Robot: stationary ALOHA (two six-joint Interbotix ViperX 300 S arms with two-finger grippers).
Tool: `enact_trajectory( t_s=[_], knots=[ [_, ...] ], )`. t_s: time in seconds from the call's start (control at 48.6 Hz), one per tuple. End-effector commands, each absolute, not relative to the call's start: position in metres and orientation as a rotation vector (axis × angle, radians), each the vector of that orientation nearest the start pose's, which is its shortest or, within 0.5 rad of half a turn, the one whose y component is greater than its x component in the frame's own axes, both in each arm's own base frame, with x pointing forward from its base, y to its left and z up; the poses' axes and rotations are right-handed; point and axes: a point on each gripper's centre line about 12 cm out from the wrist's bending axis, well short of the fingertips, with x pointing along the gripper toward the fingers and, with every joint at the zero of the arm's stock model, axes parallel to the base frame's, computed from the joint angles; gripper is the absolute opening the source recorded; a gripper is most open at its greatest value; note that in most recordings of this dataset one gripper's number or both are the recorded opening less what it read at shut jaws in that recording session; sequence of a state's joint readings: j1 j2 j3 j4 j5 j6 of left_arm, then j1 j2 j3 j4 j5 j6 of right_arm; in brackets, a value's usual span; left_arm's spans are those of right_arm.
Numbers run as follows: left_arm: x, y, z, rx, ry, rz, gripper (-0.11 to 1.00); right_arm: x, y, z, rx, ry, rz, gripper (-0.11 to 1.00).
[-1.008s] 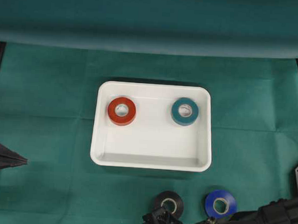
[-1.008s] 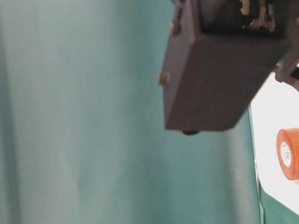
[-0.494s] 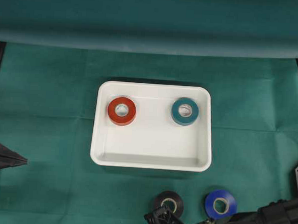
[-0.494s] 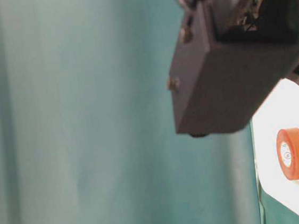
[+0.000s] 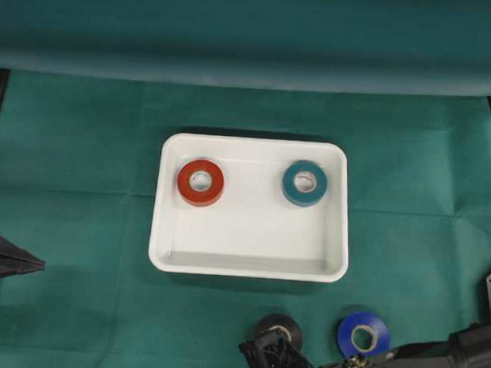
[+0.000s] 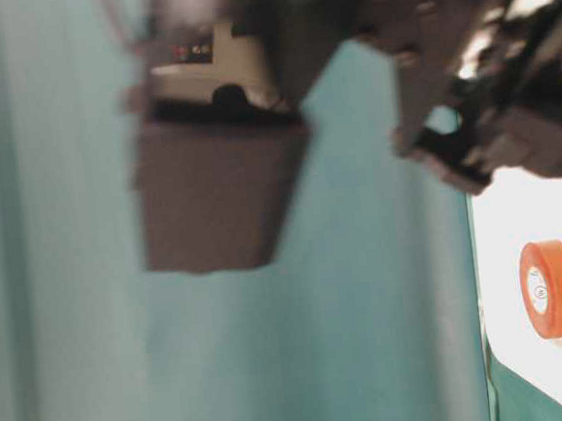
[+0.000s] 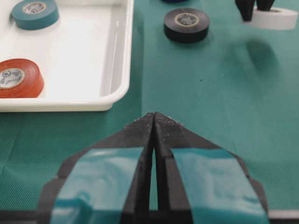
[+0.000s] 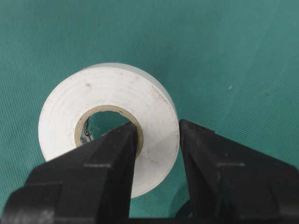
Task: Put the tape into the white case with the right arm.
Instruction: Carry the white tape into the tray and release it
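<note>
Overhead, we see the shallow white plastic case [image 5: 250, 207] holding red [image 5: 200, 182] and teal [image 5: 304, 183] tape rolls. From the left wrist, our left gripper [image 7: 153, 120] has its jaws pressed together. From the right wrist, our right gripper [image 8: 159, 135] pinches a white tape roll [image 8: 109, 121] over the green surface [image 8: 224, 60].

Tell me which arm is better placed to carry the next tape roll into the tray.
Right. Its gripper is shut on the white tape roll; the left gripper sits shut and empty beside the tray.
</note>
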State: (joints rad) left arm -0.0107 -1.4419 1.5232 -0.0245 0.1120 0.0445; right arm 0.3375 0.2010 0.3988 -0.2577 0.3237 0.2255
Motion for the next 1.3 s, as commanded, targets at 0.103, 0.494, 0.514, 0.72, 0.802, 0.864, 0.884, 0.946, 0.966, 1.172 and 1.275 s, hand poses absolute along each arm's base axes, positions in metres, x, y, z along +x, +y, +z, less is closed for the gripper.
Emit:
enact_trajectory(
  t_s=[0.103, 0.494, 0.514, 0.72, 0.802, 0.864, 0.884, 0.946, 0.966, 1.172, 1.275],
  knots=[
    [0.126, -0.002, 0.183, 0.022, 0.178, -0.015, 0.00, 0.423, 0.138, 0.173, -0.188, 0.827, 0.245, 0.02],
    [0.126, -0.002, 0.183, 0.024, 0.178, -0.015, 0.00, 0.433, 0.075, 0.178, -0.128, 0.831, 0.110, 0.02],
    [0.126, -0.002, 0.183, 0.022, 0.178, -0.015, 0.00, 0.433, 0.070, 0.180, -0.124, 0.829, 0.100, 0.02],
    [0.126, -0.002, 0.183, 0.022, 0.178, -0.015, 0.00, 0.437, 0.020, 0.190, -0.078, 0.814, -0.008, 0.02],
    [0.126, -0.002, 0.183, 0.022, 0.178, -0.015, 0.00, 0.435, -0.003, 0.193, -0.057, 0.818, -0.060, 0.02],
    [0.126, -0.002, 0.183, 0.022, 0.178, -0.015, 0.00, 0.434, -0.017, 0.194, -0.047, 0.829, -0.090, 0.02],
    [0.126, -0.002, 0.182, 0.022, 0.179, -0.015, 0.00, 0.433, -0.021, 0.193, -0.043, 0.835, -0.101, 0.02],
    [0.126, -0.002, 0.183, 0.022, 0.178, -0.015, 0.00, 0.430, -0.032, 0.190, -0.033, 0.857, -0.129, 0.02],
    [0.126, -0.002, 0.183, 0.024, 0.178, -0.015, 0.00, 0.429, -0.036, 0.191, -0.029, 0.860, -0.139, 0.02],
    [0.126, -0.002, 0.183, 0.022, 0.178, -0.015, 0.00, 0.420, -0.068, 0.183, -0.013, 0.887, -0.207, 0.02],
    [0.126, -0.002, 0.183, 0.022, 0.178, -0.015, 0.00, 0.419, -0.076, 0.183, -0.011, 0.888, -0.224, 0.02]
  ],
)
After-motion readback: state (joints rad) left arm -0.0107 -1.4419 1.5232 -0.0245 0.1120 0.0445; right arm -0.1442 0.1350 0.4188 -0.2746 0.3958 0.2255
